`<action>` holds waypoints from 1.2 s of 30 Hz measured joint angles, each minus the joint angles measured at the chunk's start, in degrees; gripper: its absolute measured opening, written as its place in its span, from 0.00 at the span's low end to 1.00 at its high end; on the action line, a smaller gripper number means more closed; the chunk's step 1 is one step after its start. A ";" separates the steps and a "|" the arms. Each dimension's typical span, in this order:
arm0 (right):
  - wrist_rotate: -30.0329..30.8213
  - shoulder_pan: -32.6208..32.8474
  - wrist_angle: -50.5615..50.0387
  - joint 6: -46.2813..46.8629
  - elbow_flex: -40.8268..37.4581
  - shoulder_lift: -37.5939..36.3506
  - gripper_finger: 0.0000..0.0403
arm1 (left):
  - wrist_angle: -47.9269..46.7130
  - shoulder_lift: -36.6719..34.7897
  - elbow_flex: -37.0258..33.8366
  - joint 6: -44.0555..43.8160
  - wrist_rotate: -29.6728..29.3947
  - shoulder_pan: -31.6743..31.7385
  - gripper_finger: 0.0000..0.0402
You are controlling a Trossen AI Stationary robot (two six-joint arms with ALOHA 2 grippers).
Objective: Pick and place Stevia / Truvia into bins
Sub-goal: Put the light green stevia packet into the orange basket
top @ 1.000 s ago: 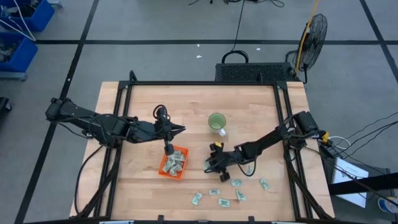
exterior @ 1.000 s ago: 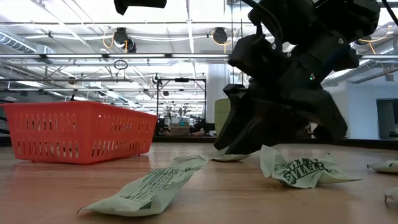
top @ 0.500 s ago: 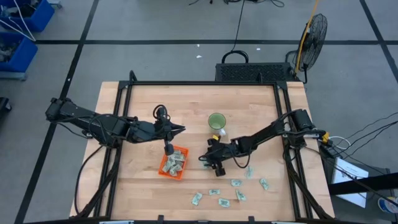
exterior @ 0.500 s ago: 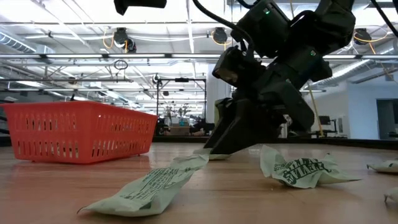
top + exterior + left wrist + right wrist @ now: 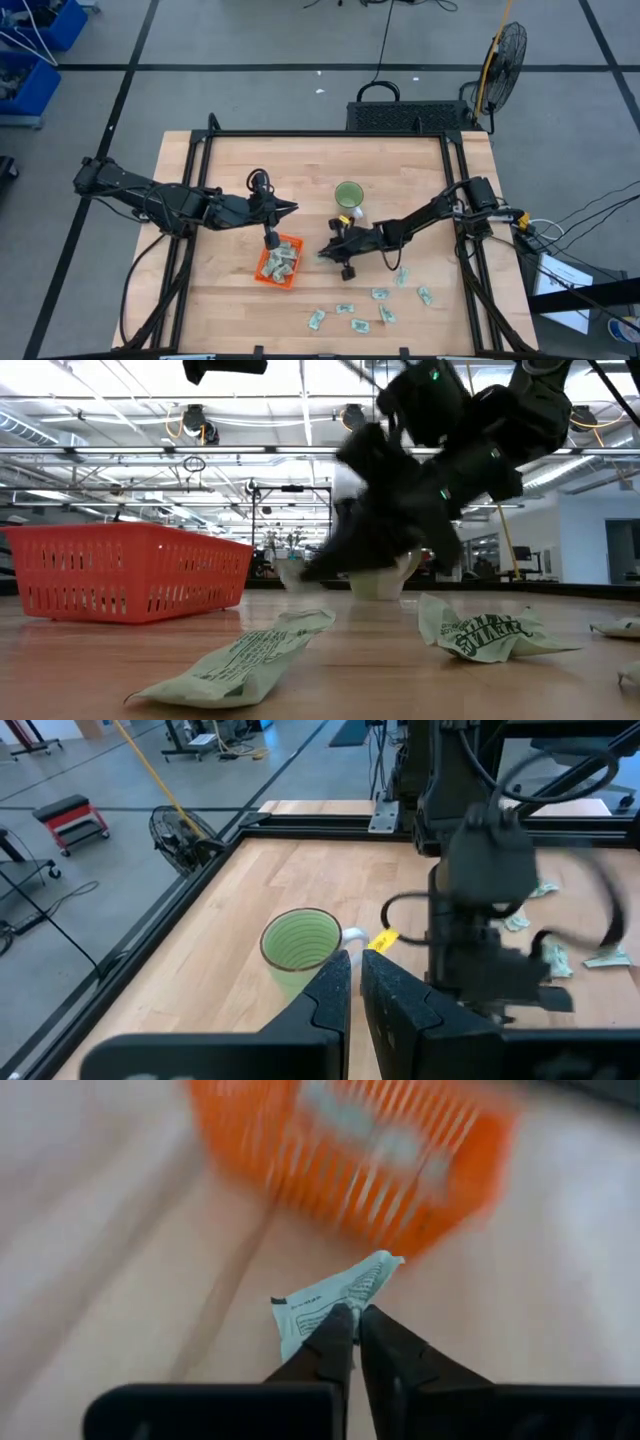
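Wooden table (image 5: 230, 160), right gripper (image 5: 352, 1320) pinching a sachet (image 5: 325, 1302) near orange basket (image 5: 279, 262), left gripper (image 5: 355, 982) seemingly closed above it

Both arms are black, built of slim jointed links with bulkier housings at the joints. Thin black cables loop along the left arm (image 5: 160, 200) and right arm (image 5: 430, 215). A yellow tag shows near the right wrist, and each arm's fingers (image 5: 335, 995) are dark, tapered blades.

A round green cup (image 5: 348, 194) stands upright on the wooden desk (image 5: 230, 160), right of its middle. Beyond the desk's far right corner, a fan (image 5: 503, 50) stands on the floor.
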 joint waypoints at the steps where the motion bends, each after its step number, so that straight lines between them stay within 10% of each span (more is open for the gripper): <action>1: 1.21 0.08 2.60 -0.64 0.33 -0.05 0.03 | 0.03 0.00 0.00 0.29 -0.02 0.00 0.09; 10: 2.68 -1.97 18.87 -4.93 6.07 -0.27 0.01 | 1.24 0.00 0.00 1.60 -0.56 0.04 0.09; 24: 0.81 -2.89 7.71 -3.18 17.22 9.98 0.14 | 4.69 -0.02 0.00 1.72 -0.59 0.04 0.09; 36: -2.81 -0.40 -4.28 -6.14 17.60 2.33 0.37 | 2.64 -0.02 0.00 1.68 -0.55 0.04 0.09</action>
